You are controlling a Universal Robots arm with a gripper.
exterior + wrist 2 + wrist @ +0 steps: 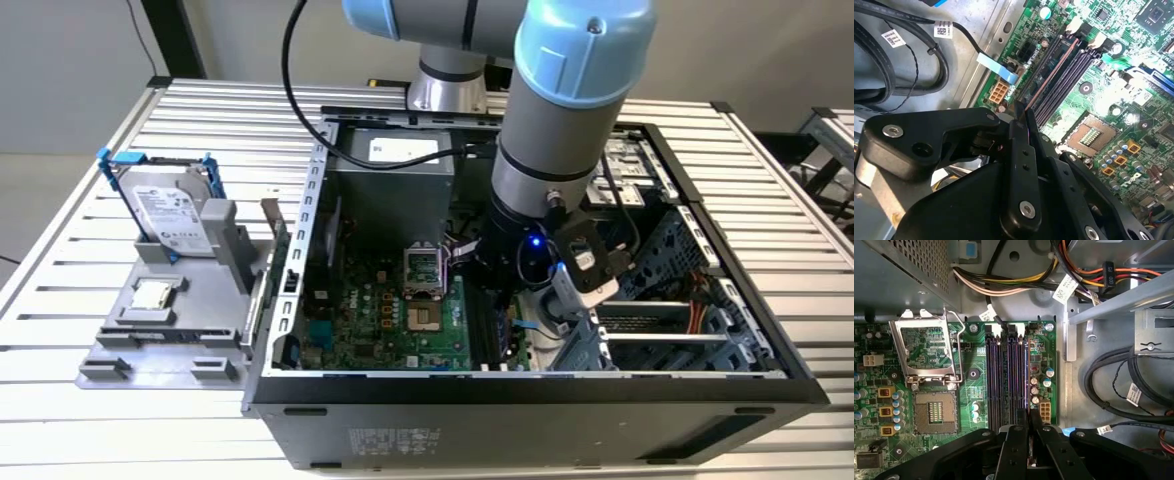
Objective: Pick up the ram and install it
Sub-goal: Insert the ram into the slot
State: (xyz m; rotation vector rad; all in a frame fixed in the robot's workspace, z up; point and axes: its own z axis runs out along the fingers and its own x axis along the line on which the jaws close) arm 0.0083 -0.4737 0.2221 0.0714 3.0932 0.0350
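My gripper (502, 288) is lowered inside the open computer case, over the memory slots (1004, 375) of the green motherboard (387, 320). In both wrist views the two black fingers are shut on the ram (1051, 75), a thin stick seen edge-on. The ram (1027, 370) runs lengthwise along the slot nearest the board's edge, beside the tan connector (1045, 411). Whether it is seated in the slot I cannot tell. The other slots (1074, 70) beside it hold nothing.
An open processor socket (932, 412) with its raised metal latch frame (926, 347) lies beside the slots. Black cable bundles (1114, 385) and a drive cage (667, 330) crowd the other side. Outside the case, a grey fixture (167, 320) holds a hard drive (171, 210) and a square chip (154, 293).
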